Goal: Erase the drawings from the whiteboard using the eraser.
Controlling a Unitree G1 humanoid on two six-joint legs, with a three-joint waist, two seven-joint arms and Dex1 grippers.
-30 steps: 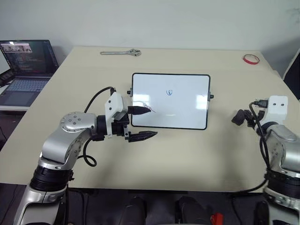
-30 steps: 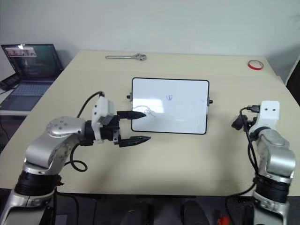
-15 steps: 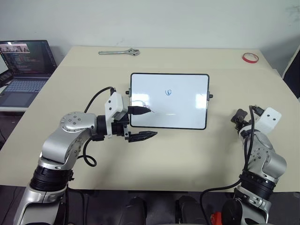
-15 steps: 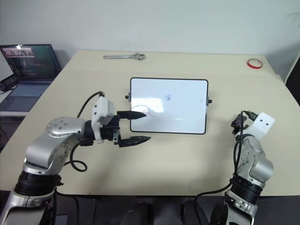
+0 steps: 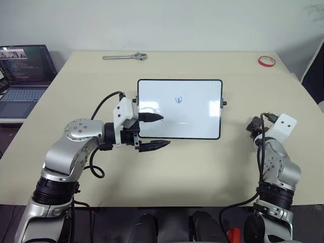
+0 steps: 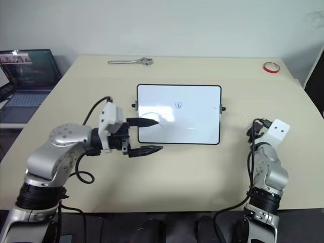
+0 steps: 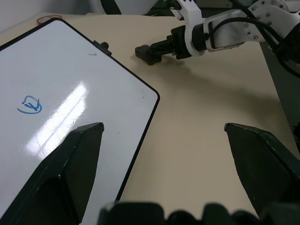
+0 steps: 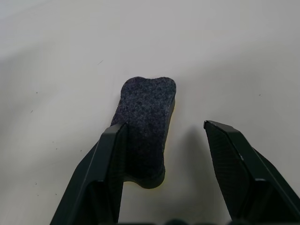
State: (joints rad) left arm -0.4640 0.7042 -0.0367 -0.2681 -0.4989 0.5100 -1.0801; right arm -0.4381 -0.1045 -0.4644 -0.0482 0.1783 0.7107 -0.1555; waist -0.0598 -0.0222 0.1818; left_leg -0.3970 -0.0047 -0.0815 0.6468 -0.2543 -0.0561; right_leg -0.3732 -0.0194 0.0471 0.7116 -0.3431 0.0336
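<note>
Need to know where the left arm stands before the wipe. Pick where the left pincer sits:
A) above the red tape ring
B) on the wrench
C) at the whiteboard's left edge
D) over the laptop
C: the left pincer is open at the left edge of the whiteboard, one finger over the board, the other off it.

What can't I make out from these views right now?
- Red drawings near the whiteboard's left edge: eye views, partly covered by the left gripper's upper finger.
- Eraser: right wrist view, dark felt faces up, the other faces are hidden beneath.
- Right gripper: one finger is beside the eraser and the other is apart; contact unclear.
- Laptop: cut off by the eye views' left edge.
</note>
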